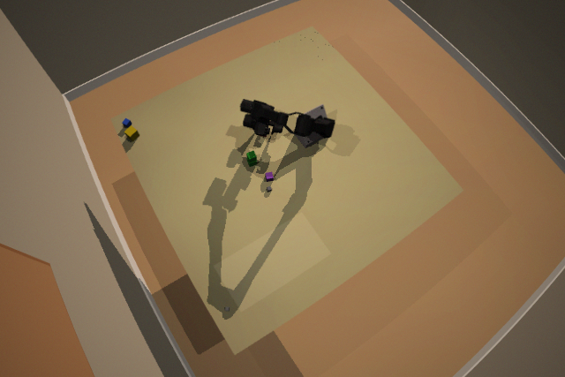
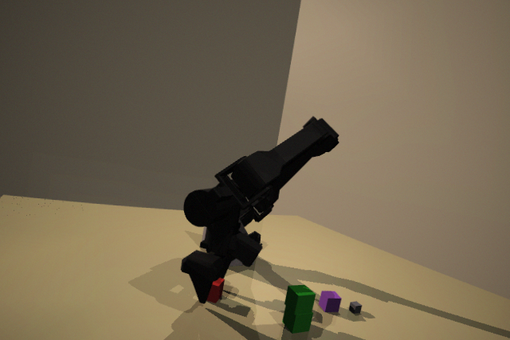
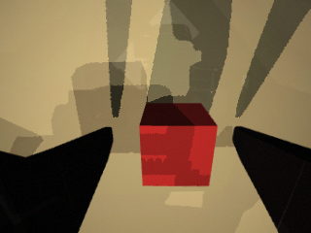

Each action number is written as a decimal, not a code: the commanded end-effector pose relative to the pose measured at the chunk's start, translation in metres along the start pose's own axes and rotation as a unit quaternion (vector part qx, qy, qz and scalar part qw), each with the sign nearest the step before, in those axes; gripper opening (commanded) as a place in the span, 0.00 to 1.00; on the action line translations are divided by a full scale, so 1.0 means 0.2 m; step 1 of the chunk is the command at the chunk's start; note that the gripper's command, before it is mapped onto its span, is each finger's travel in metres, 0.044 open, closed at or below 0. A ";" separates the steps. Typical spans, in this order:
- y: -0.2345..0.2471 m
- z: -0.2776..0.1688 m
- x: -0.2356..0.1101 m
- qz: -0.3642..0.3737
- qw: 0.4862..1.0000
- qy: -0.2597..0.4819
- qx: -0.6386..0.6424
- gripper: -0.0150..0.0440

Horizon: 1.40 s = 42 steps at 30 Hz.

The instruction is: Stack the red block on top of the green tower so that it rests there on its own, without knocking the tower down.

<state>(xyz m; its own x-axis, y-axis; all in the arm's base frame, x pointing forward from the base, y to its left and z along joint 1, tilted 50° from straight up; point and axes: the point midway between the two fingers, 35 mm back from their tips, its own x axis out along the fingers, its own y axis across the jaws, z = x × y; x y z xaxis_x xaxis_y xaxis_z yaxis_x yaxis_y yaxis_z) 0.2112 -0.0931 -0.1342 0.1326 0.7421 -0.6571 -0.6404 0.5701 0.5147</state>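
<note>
Nearest in the exterior view, the green tower point(image 2: 299, 308) stands upright, long axis vertical. Just behind and left of it the red block point(image 2: 215, 289) sits on the tan surface point(image 2: 82, 254), one face square to the wrist camera, between the spread fingers of the gripper point(image 3: 172, 160); gaps show on both sides. No writing shows on either.

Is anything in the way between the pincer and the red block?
No. The pincer is open with the red block right between its fingers, gaps showing on both sides. Nothing visible sits between them.
</note>
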 end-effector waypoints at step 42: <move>0.00 -0.01 -0.60 -0.002 1.000 0.000 0.004 0.25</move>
<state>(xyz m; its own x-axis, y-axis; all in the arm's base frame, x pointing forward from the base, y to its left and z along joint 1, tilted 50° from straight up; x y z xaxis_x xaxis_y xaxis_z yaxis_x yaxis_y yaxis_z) 0.1961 -0.1740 -0.0650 0.1368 0.7442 -0.6538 -0.6273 0.5758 0.5243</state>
